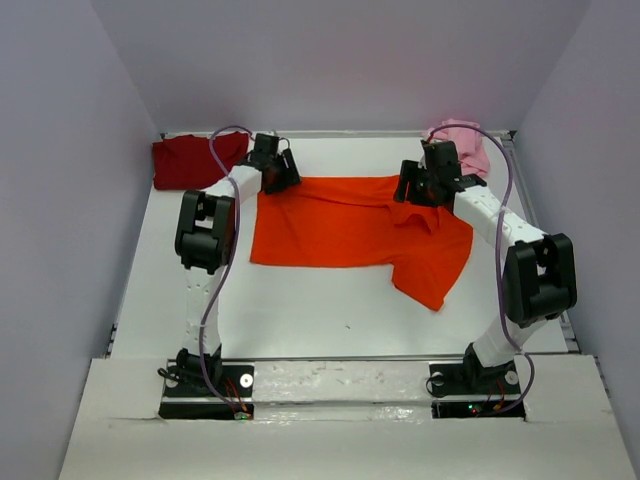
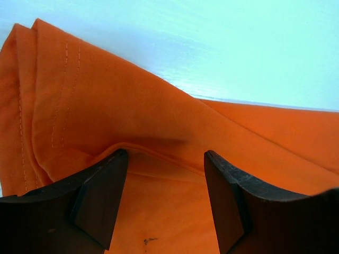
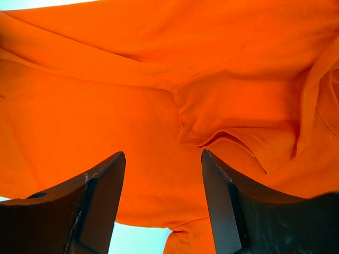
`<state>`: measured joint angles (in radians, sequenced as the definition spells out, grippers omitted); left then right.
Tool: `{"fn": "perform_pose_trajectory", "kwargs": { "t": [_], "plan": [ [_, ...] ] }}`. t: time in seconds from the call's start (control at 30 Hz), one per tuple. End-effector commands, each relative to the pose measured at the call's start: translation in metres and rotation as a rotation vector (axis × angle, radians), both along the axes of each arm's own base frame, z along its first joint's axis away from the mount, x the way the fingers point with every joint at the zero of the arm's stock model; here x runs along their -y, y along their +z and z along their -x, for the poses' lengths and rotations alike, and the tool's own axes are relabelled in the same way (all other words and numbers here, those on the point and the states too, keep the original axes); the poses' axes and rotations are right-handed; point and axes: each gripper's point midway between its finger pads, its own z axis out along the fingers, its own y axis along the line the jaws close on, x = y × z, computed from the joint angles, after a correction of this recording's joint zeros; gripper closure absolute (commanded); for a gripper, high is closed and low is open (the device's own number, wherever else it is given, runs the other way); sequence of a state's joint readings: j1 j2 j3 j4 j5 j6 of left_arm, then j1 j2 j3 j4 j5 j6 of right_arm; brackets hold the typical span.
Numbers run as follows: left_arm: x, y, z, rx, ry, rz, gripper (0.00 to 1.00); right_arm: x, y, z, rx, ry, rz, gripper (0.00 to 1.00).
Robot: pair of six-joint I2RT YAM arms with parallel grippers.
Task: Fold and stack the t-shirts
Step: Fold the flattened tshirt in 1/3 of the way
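The bright orange t-shirt (image 1: 350, 230) lies spread across the middle of the white table, one sleeve trailing toward the near right. My left gripper (image 1: 275, 168) is over its far left corner. In the left wrist view its jaws stand open (image 2: 165, 159) just above a folded hem of the orange cloth (image 2: 132, 116), gripping nothing. My right gripper (image 1: 425, 182) is over the far right part of the shirt. It is open too (image 3: 163, 159), with a seamed fold of orange cloth (image 3: 222, 121) just beyond its tips. The dark red t-shirt (image 1: 190, 160) lies folded flat at the far left, the pale pink one (image 1: 464, 146) bunched at the far right.
The table (image 1: 320, 310) is walled in by pale panels on the left, right and back. Both arm bases sit on the raised ledge (image 1: 340, 385) at the near edge. A purple cable (image 1: 212, 300) runs along the left arm.
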<state>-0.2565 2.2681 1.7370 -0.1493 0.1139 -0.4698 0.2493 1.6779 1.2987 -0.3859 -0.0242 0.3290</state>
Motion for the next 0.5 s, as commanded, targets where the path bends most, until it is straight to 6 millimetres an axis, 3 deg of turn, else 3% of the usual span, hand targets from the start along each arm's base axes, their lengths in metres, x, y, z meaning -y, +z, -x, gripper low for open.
{"fn": "perform_pose_trajectory", "kwargs": {
  "t": [0.0, 0.07, 0.13, 0.2, 0.3, 0.47],
  "plan": [
    [-0.027, -0.019, 0.043, -0.141, 0.001, -0.063, 0.27, -0.002, 0.021, -0.018, 0.079, -0.009, -0.005, 0.35],
    [-0.025, -0.017, 0.052, -0.144, -0.008, -0.045, 0.27, -0.002, 0.021, -0.019, 0.079, -0.008, -0.004, 0.35],
    [-0.02, 0.014, 0.056, -0.084, -0.014, 0.005, 0.27, -0.002, 0.019, -0.019, 0.073, -0.009, -0.003, 0.35],
    [-0.016, 0.029, 0.058, -0.061, -0.016, 0.039, 0.27, -0.002, 0.017, -0.018, 0.068, -0.012, -0.005, 0.35],
    [-0.009, 0.06, 0.052, -0.004, -0.024, 0.078, 0.27, -0.003, 0.017, -0.016, 0.065, -0.011, -0.011, 0.35],
    [-0.001, 0.083, 0.04, 0.024, -0.032, 0.11, 0.27, -0.002, 0.013, -0.016, 0.057, -0.012, -0.005, 0.36]
  ]
}}
